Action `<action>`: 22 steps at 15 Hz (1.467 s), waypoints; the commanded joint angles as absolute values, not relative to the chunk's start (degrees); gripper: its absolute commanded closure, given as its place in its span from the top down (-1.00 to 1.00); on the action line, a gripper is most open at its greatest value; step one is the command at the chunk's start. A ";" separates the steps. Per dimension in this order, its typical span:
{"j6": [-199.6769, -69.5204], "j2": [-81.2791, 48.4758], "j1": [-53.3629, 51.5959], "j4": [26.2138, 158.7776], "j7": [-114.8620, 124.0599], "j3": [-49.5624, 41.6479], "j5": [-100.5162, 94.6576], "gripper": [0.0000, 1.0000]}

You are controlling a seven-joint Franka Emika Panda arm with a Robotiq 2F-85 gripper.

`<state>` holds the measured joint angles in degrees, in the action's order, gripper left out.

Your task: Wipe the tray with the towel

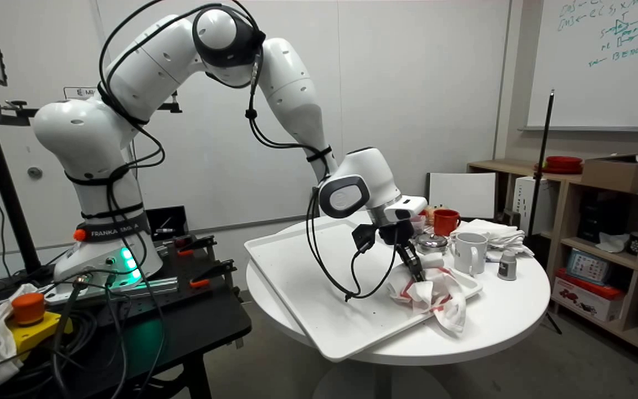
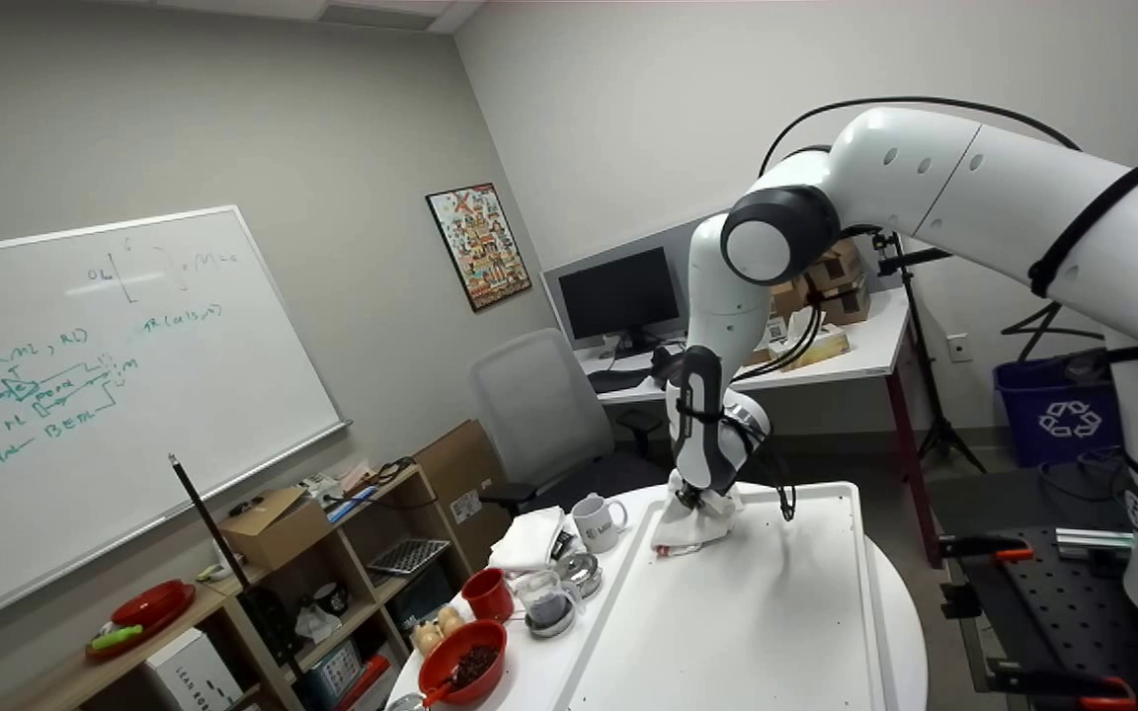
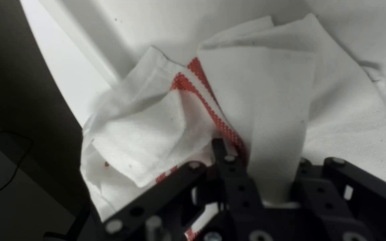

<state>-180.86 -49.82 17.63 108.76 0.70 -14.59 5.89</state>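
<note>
The towel is white with red stripes and lies crumpled at a corner of the tray, in both exterior views (image 1: 445,293) (image 2: 690,525). In the wrist view the towel (image 3: 266,87) fills much of the picture. The tray (image 1: 319,282) is large, white and shallow-rimmed; it also shows in an exterior view (image 2: 727,632) and the wrist view (image 3: 166,23). Part of the towel hangs over the tray's rim. My gripper (image 3: 261,157) points down, with a bunched fold of towel filling the gap between its fingers. One fingertip is hidden by cloth. A few dark specks show on the tray.
On the round white table (image 1: 510,316) beside the tray stand a white mug (image 1: 469,254), a small grey bottle (image 1: 507,266), a folded white cloth (image 1: 488,233), a red mug (image 2: 488,594), a glass jug (image 2: 544,597) and a red bowl (image 2: 470,657). Arm cables (image 1: 319,255) loop low over the tray.
</note>
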 commanded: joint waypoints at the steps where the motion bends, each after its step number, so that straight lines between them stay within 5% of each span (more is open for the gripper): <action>1: -187.78 -46.07 20.88 113.89 -0.41 -11.91 4.86 -0.84; 6: -203.21 -39.14 28.89 125.43 0.25 -6.04 1.42 -0.85; 22: -198.48 -15.80 52.33 133.85 1.70 11.43 -11.73 -0.85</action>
